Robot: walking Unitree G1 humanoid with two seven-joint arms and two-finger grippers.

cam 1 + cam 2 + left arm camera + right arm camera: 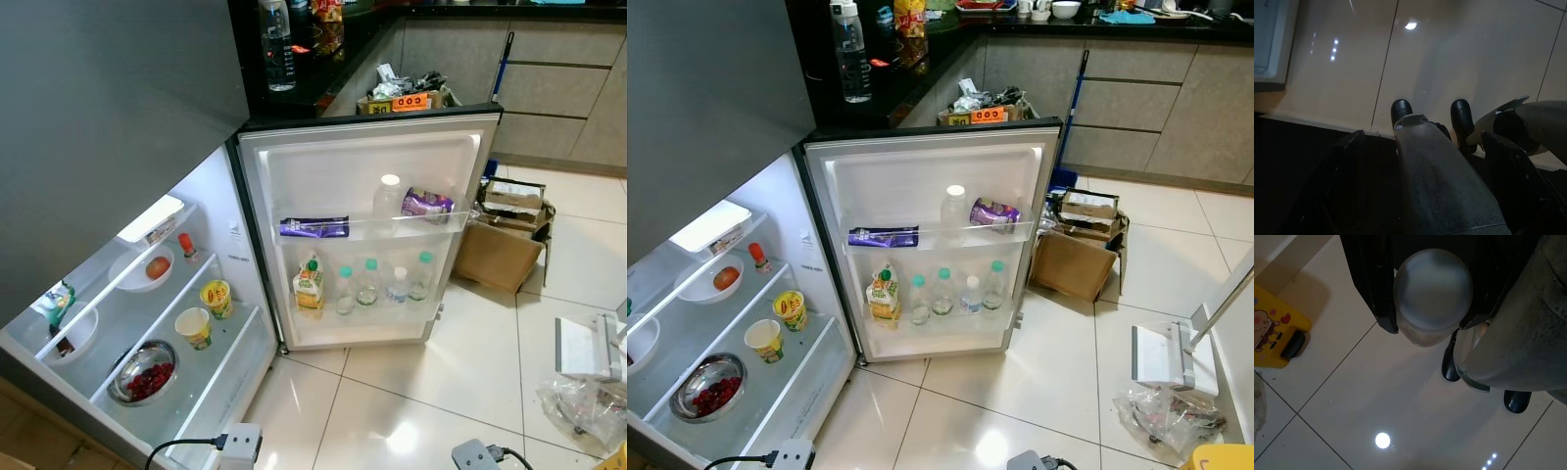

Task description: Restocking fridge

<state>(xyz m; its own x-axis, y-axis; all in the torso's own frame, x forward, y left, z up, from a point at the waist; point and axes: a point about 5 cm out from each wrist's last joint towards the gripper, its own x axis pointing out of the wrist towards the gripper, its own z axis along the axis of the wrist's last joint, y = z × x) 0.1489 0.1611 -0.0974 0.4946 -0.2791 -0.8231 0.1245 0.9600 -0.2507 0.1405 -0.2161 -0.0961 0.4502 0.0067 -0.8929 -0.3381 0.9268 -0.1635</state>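
Right now my right tool (1427,327) hangs low at my side, its two black fingers clamped on a pale round-ended container (1432,289), probably a bottle for restocking, kept down while I face the fridge. My left tool (1422,137) hangs idle over the floor tiles, fingers apart and empty. Ahead and to the left, the fridge door (362,166) stands wide open. Its lower door shelf (364,305) carries a row of bottles and a carton, with a bottle close to the right end. A cardboard box (495,257) crowds the door's right edge, and I judge it could snag my approach.
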